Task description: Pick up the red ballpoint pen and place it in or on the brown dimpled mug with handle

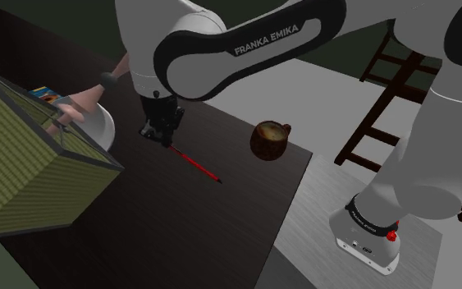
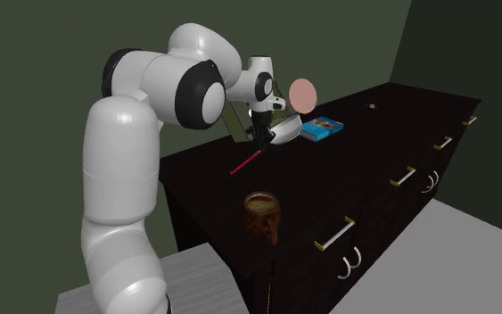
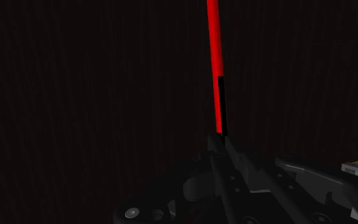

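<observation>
The red ballpoint pen (image 1: 196, 162) is a thin red rod with a black clip. One end sits at my black gripper (image 1: 160, 131) and the rest slants away low over the dark table (image 1: 180, 230). In the wrist view the fingers of my gripper (image 3: 221, 141) meet around the pen's (image 3: 216, 51) clip end. The brown dimpled mug (image 1: 268, 139) stands upright near the table's edge, toward the shoulder view's right of the pen tip. In the second exterior view the mug (image 2: 262, 217) stands at the near corner, and the pen (image 2: 245, 162) lies between it and my gripper (image 2: 263, 136).
An olive slatted box (image 1: 32, 164) rises at the shoulder view's left. A white bowl (image 1: 99, 127), a pink object (image 2: 303, 93) and a blue box (image 2: 320, 129) sit close behind the gripper. A dark ladder (image 1: 385, 98) stands off the table. Drawer handles (image 2: 338, 236) line the cabinet front.
</observation>
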`<state>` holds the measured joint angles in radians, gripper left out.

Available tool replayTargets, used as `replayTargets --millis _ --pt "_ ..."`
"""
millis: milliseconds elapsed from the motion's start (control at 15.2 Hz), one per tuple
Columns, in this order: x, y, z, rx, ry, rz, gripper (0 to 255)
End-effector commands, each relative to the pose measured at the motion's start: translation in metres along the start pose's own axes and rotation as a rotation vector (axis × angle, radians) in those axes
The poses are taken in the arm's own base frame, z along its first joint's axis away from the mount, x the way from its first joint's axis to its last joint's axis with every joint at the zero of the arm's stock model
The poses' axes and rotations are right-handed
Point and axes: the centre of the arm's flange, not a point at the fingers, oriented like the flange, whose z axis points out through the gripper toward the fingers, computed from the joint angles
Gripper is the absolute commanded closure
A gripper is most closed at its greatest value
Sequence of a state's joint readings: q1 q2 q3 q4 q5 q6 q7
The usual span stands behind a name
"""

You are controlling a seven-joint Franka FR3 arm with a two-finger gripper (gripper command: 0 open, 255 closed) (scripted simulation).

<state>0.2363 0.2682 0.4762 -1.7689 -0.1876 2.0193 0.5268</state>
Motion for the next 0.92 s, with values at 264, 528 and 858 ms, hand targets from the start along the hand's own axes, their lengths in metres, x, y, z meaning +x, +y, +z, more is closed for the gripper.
replayTargets --millis 264,528,858 --pt "0.001 0.001 -0.031 0.000 0.000 0.000 255" --pt "0.002 0.002 -0.052 0.000 0.000 0.000 255" --pt "0.002 0.003 -0.079 0.000 0.000 0.000 255"
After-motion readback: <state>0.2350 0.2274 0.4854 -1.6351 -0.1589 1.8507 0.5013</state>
